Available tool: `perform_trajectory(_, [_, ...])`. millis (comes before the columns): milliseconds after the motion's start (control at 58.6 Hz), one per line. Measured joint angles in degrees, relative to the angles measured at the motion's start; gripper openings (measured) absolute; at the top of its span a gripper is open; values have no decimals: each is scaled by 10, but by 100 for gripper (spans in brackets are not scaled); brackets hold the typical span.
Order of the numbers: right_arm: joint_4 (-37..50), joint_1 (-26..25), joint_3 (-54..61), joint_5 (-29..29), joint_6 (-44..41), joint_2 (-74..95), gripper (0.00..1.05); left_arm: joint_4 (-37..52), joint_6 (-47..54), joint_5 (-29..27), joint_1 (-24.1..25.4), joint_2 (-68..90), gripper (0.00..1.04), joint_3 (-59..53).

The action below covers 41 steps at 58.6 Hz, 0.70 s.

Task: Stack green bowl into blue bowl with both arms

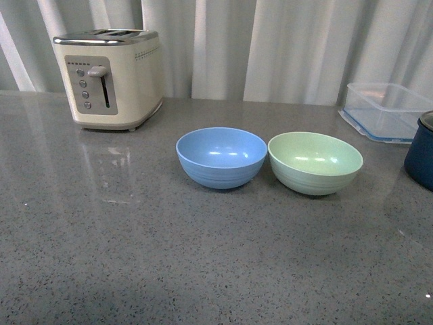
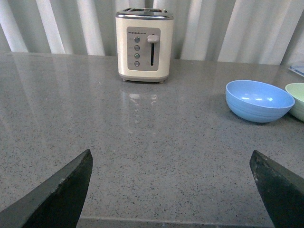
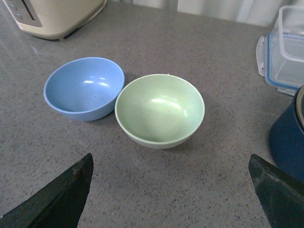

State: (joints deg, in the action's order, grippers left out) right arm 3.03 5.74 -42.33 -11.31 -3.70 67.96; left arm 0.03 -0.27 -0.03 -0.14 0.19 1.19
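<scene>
Black fingertips [image 3: 54,197] frame the right wrist view, set wide apart with nothing between them: the right hand [image 3: 166,194] is spread and empty, hovering above the desk [image 1: 203,257] short of the bowls. The left hand [image 2: 168,190] is likewise spread and empty, low over bare desk, well apart from the bowls and facing the cream toaster [image 1: 111,78].

The green bowl [image 1: 315,162] stands upright near the middle of the desk, just beside the blue bowl [image 1: 221,157] and on its right. Their rims are so close that I cannot tell whether they touch. Both bowls are empty. A navy pot [image 1: 421,152] sits near the green bowl's other side, with a clear blue-rimmed container [image 1: 387,110] behind it.

No grasp has begun, so the step in hand is the approach. It would go best if the right hand took the green bowl's rim on the side away from the blue bowl, one finger inside the wall and one outside, keeping clear of the pot. The left hand should come across and steady the blue bowl's far rim. The green bowl needs lifting above the blue rim before moving sideways; otherwise the close rims may knock. Then centre it and lower it level.
</scene>
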Motion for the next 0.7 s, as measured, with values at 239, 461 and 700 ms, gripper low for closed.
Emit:
perform_trajectory(239, [-124,0,-236,57,35,266,95,0,0,0,0,0,98,0])
perform_trajectory(461, [-172,3,-367,103,57,413,95,0,0,0,0,0,98,0])
perform_trajectory(700, [-245,-6,-495,126,90,525,95,0,0,0,0,0,98,0])
